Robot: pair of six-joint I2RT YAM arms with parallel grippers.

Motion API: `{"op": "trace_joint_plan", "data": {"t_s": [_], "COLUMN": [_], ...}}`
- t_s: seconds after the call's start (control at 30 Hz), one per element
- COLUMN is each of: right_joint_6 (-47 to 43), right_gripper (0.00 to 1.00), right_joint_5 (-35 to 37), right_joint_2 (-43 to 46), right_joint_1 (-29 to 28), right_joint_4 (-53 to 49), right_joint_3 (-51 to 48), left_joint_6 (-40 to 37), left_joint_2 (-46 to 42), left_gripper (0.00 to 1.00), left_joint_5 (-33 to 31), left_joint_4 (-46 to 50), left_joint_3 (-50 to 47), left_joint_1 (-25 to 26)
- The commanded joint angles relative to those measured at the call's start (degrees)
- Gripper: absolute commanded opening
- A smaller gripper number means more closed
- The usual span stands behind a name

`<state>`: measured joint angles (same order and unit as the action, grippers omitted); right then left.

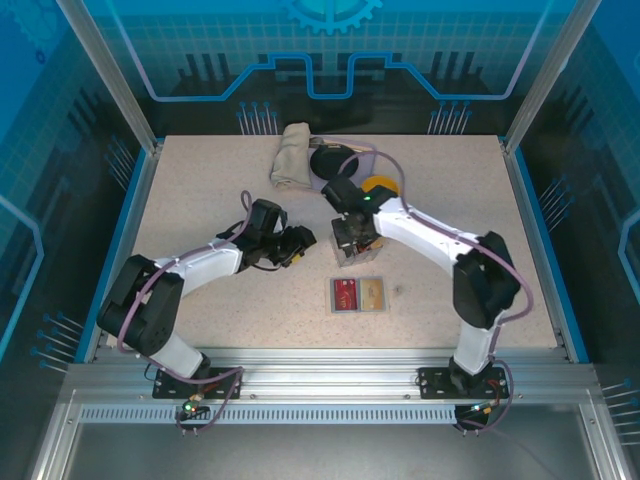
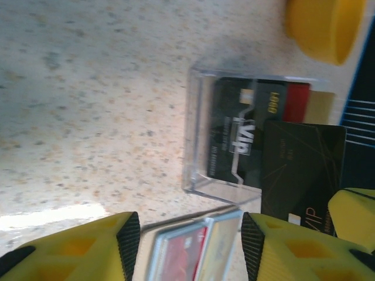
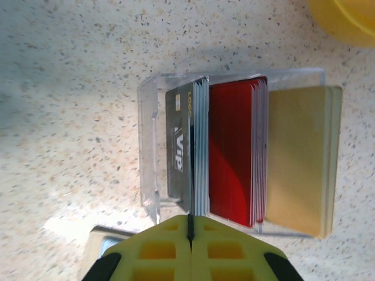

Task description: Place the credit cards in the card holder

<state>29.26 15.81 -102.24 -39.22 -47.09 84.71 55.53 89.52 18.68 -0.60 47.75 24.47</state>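
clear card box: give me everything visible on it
The box is clear, thin-walled plastic, open-topped, standing on the speckled table near a yellow object. Inside, three packs stand on edge: black VIP cards, red cards, gold cards. The right gripper, shut on a black card, hangs over it.

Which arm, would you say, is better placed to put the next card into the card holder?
Right: the right gripper pinches a black card; the left gripper hangs open and empty.

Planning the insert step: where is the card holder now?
Top view: the card holder lies open at the centre of the table, just on the near side of the clear card box.
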Motion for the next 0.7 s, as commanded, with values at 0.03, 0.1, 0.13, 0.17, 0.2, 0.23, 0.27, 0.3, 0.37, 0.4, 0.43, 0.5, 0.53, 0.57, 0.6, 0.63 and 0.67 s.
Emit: {"op": "trace_joint_plan", "data": {"t_s": [0.03,0.1,0.13,0.17,0.2,0.23,0.27,0.3,0.37,0.4,0.43,0.5,0.53,0.57,0.6,0.63,0.67], "right_joint_6": [5.8,8.1,9.3,10.6,12.0,13.7,14.8,16.0,17.6,18.4,19.1,20.4,21.0,21.6,22.2,22.8,23.3], "right_gripper": [0.0,0.0,0.0,0.0,0.0,0.0,0.0,0.0,0.0,0.0,0.0,0.0,0.0,0.0,0.0,0.0,0.0], "right_joint_5": [-13.5,-18.2,-21.5,-24.2,-27.6,-30.4,-32.3,-34.8,-38.4,-39.9,-41.0,-42.6,-43.4,-43.9,-44.7,-45.2,-45.5], "right_joint_2": [10.4,14.4,16.6,18.2,20.0,21.7,22.8,24.2,25.6,26.1,26.6,27.3,27.6,27.6,27.9,28.0,28.3], "right_joint_1": [3.9,6.1,7.4,8.8,10.3,11.8,12.9,14.5,16.3,17.1,17.6,18.5,18.8,19.1,19.5,19.8,20.0], "right_joint_4": [10.4,14.8,17.6,20.0,22.7,25.4,27.1,29.0,31.4,32.3,33.3,35.4,36.3,36.9,37.9,38.8,39.4], "right_joint_3": [-6.9,-10.9,-13.4,-15.5,-17.7,-19.8,-21.3,-22.9,-24.7,-25.4,-26.1,-27.2,-27.5,-27.9,-28.3,-28.8,-29.2], "left_joint_6": [1.1,2.0,2.7,3.6,4.5,5.7,6.8,7.9,9.6,10.5,11.0,11.2,11.1,10.8,10.5,10.4,10.5], "left_joint_2": [-1.9,-1.8,-1.6,-1.3,-0.8,-0.2,0.3,0.9,1.8,2.5,3.2,4.4,4.8,5.1,5.4,5.6,5.7], "left_gripper": [0.59,0.6,0.61,0.62,0.63,0.63,0.63,0.63,0.64,0.64,0.64,0.65,0.64,0.65,0.65,0.65,0.65], "left_joint_5": [7.5,10.0,11.3,12.4,13.7,15.0,16.0,16.9,18.4,19.3,20.4,21.6,21.7,21.5,21.6,21.5,21.5], "left_joint_4": [-8.8,-12.0,-13.7,-15.4,-17.7,-19.9,-21.7,-23.7,-27.2,-28.6,-29.6,-30.0,-29.5,-28.8,-28.6,-28.6,-28.6], "left_joint_3": [-0.5,0.1,0.5,0.7,1.0,1.3,1.8,2.3,2.9,3.5,4.2,5.6,6.3,6.8,7.2,7.4,7.5], "left_joint_1": [-0.5,-0.5,-0.6,-0.5,-0.5,-0.5,-0.5,-0.4,-0.4,-0.3,-0.2,0.4,0.8,1.1,1.4,1.6,1.8]}}
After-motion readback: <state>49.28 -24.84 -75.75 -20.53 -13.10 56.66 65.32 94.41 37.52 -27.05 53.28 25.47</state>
